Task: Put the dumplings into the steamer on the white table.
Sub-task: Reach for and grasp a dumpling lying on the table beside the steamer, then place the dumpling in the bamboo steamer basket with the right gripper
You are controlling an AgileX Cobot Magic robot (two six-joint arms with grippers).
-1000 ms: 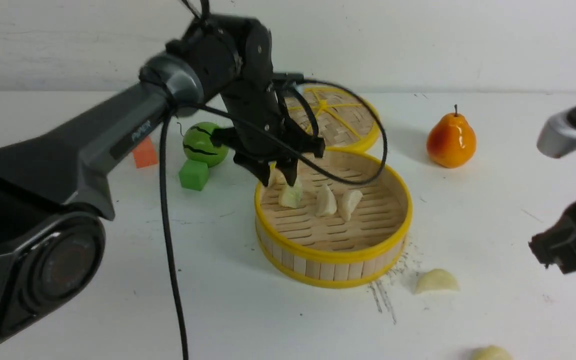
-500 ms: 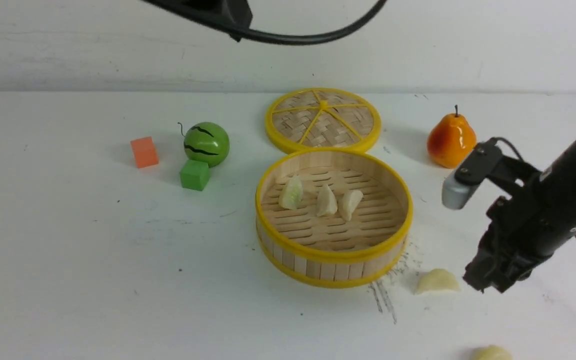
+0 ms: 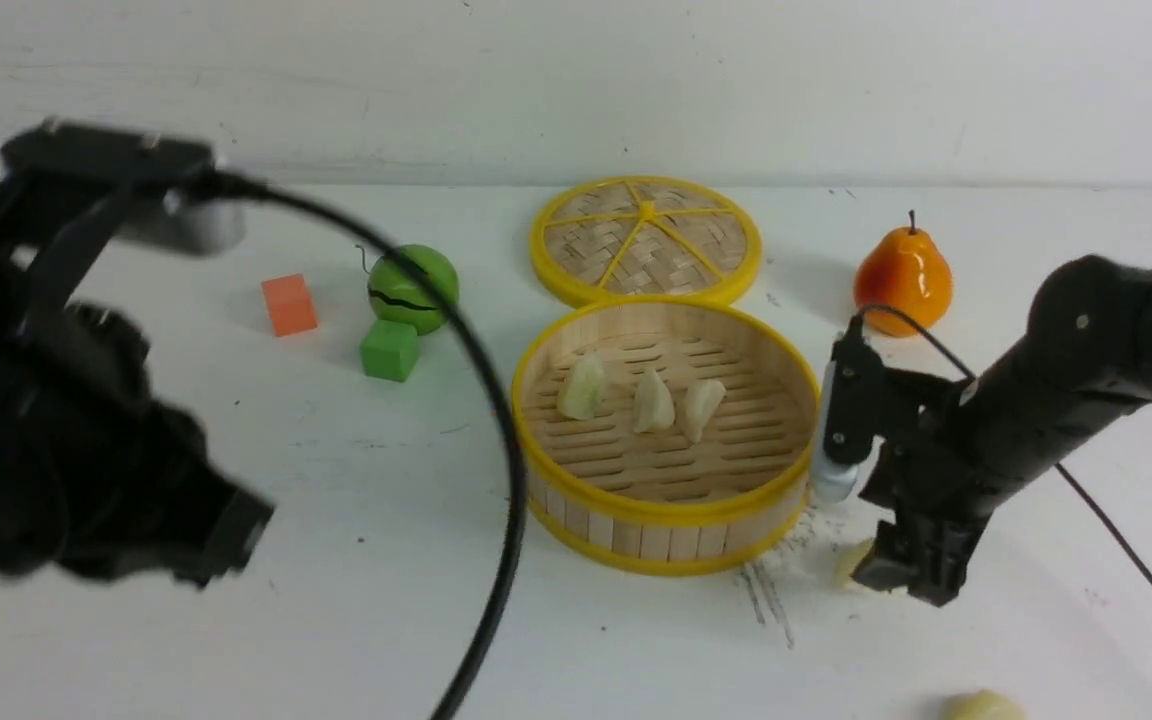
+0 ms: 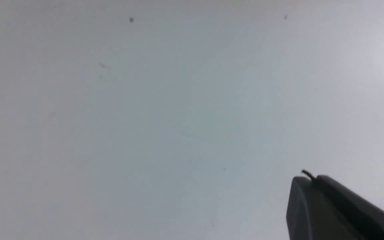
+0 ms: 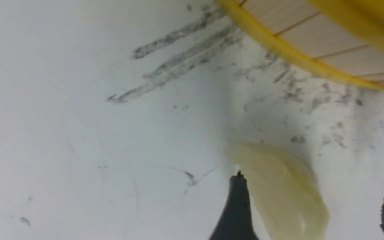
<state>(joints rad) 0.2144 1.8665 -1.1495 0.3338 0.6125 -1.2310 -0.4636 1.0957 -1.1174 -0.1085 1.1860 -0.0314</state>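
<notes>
The steamer (image 3: 666,512) stands mid-table with three dumplings (image 3: 652,400) on its slatted floor. A fourth dumpling (image 3: 850,562) lies on the white table (image 3: 626,650) just right of the steamer's front. My right gripper (image 3: 901,578) is lowered over it, open. In the right wrist view this dumpling (image 5: 278,190) lies between the spread fingers (image 5: 235,213), close to one and clear of the other. Another dumpling (image 3: 981,706) shows at the bottom edge. My left gripper (image 4: 307,179) is shut and empty, held over bare table at the near left.
The woven lid (image 3: 646,240) lies behind the steamer. An orange pear (image 3: 903,275) stands at the back right. A green watermelon ball (image 3: 414,288), a green cube (image 3: 389,350) and an orange cube (image 3: 288,305) sit at the back left. Dark scratch marks (image 5: 178,66) run beside the steamer wall (image 5: 328,36).
My left arm left the steamer, shut and pulled back to the near left. My right arm came in, dropped over the dumpling beside the steamer and opened.
</notes>
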